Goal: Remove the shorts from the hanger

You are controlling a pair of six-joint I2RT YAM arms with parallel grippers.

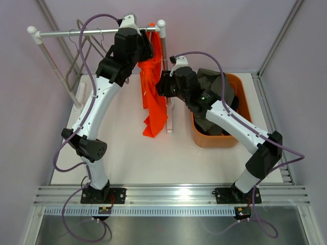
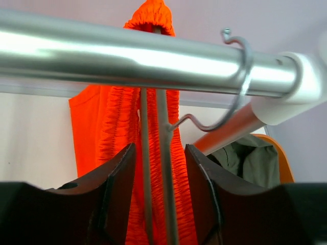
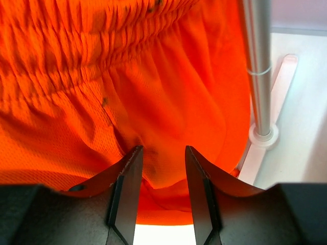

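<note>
My left claw [image 2: 160, 151] stands half-spread under the rail [image 2: 127, 56]. The wire stem of the hanger [image 2: 243, 76] runs up between its jaws, unpinched. I judge it is placed there to steady the hanger. Just behind the stem hang the orange shorts [image 2: 102, 132], their waistband bunched over the hanger's top. My right claw [image 3: 163, 153], likewise parted and gripping nothing, faces the shorts' mesh just ahead of its tips, ready, I reckon, to take cloth and draw it down. To its right rises the rack post [image 3: 258, 76]. Farther right, olive-grey shorts [image 1: 210, 79] lie in the orange bin [image 1: 214, 140], where these likely belong.
</note>
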